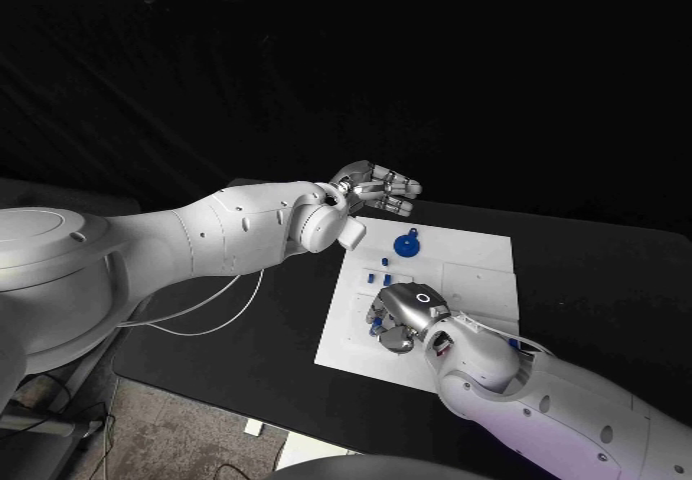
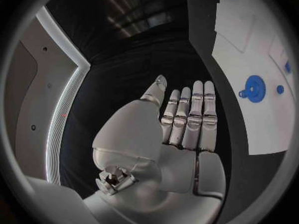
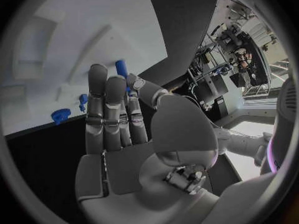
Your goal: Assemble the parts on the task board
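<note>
The white task board (image 1: 462,275) lies in the middle of the black table. A round blue part with a small tab (image 1: 407,244) (image 2: 254,88) sits near the board's far left corner, with one small blue peg (image 1: 384,277) closer in. My right hand (image 1: 405,316) (image 3: 115,114) rests low over the board's near left area. A blue peg (image 3: 121,68) stands between its thumb and a fingertip and looks pinched there. Two more small blue parts (image 3: 82,100) (image 3: 60,116) lie beside that hand. My left hand (image 1: 378,188) (image 2: 187,117) hovers beyond the board's far left corner, fingers straight, holding nothing.
The black table (image 1: 606,270) extends to the right of the board. A white cable (image 1: 216,305) loops under my left arm at the table's left edge. Raised white outlines and shallow recesses (image 3: 93,40) mark the board's surface.
</note>
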Tool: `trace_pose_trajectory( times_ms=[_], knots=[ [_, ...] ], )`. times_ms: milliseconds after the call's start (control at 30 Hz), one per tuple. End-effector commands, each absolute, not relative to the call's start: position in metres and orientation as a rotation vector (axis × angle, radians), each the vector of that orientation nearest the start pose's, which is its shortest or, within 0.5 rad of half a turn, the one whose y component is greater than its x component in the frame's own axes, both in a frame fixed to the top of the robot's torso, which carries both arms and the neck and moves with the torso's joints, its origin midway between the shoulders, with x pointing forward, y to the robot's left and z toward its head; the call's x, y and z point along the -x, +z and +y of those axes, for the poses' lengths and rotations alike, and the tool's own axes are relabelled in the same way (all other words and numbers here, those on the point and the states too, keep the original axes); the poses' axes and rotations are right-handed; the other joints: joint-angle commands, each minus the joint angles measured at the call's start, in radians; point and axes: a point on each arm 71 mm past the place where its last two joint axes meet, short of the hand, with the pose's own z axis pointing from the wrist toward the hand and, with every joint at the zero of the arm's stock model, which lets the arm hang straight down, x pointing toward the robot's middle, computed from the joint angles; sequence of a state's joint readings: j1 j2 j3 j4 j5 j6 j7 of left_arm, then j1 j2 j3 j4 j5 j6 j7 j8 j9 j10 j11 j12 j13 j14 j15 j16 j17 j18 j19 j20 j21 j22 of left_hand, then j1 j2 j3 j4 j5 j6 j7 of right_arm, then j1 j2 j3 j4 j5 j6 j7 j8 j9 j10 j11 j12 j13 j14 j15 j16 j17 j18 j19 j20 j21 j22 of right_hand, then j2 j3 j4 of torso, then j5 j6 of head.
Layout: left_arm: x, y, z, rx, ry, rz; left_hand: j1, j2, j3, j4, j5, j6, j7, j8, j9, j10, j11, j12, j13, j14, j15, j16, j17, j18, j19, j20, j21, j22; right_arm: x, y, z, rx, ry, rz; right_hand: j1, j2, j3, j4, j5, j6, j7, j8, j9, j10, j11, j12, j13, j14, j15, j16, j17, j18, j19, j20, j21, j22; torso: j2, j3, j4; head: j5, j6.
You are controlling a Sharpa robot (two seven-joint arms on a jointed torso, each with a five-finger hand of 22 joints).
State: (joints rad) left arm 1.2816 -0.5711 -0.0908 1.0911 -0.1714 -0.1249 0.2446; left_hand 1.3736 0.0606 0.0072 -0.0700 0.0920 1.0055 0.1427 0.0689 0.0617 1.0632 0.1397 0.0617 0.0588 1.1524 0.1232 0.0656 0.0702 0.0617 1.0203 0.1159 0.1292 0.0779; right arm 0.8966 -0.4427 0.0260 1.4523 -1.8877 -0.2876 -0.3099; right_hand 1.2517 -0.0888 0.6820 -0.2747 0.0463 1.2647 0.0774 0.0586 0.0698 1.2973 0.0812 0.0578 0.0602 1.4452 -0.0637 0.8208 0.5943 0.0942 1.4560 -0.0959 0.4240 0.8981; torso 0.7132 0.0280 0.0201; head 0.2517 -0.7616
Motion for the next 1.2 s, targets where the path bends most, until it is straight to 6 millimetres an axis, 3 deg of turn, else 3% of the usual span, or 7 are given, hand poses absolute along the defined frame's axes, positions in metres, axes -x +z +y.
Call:
trace_pose_trajectory(
  times_ms=[33, 1200],
  knots=[
    [-0.5660, -0.1814, 0.1828, 0.906, -1.430, 1.628, 0.000, 0.008, -0.002, 0.005, -0.006, -0.004, 0.005, -0.003, 0.000, -0.003, 0.004, -0.003, 0.000, 0.002, 0.001, -0.001, 0.001, 0.004, -0.001, -0.003, 0.003, -0.001, -0.4085, -0.2816, -0.0184, 0.413, 0.712, 1.683, 0.004, 0.007, 0.005, 0.001, 0.002, 0.007, -0.001, 0.006, 0.001, 0.062, -0.057, 0.005, 0.001, 0.003, -0.007, -0.001, 0.001, 0.024, 0.010, 0.000, -0.007, 0.001, 0.000, 0.0000, -0.0004, 0.001, 0.000],
    [-0.5663, -0.1816, 0.1810, 0.906, -1.431, 1.631, 0.000, 0.008, -0.003, 0.005, -0.007, -0.004, 0.004, -0.002, 0.001, -0.005, 0.004, -0.003, 0.000, 0.001, 0.002, -0.001, 0.000, 0.004, -0.001, -0.003, 0.003, -0.001, -0.4113, -0.2865, -0.0178, 0.425, 0.697, 1.715, 0.003, 0.007, 0.005, 0.002, 0.002, 0.008, -0.001, 0.006, 0.001, 0.062, -0.057, 0.005, 0.001, 0.003, -0.007, 0.000, 0.002, 0.023, 0.015, 0.000, -0.018, 0.014, 0.000, 0.0000, 0.0002, -0.004, -0.004]
  ],
)
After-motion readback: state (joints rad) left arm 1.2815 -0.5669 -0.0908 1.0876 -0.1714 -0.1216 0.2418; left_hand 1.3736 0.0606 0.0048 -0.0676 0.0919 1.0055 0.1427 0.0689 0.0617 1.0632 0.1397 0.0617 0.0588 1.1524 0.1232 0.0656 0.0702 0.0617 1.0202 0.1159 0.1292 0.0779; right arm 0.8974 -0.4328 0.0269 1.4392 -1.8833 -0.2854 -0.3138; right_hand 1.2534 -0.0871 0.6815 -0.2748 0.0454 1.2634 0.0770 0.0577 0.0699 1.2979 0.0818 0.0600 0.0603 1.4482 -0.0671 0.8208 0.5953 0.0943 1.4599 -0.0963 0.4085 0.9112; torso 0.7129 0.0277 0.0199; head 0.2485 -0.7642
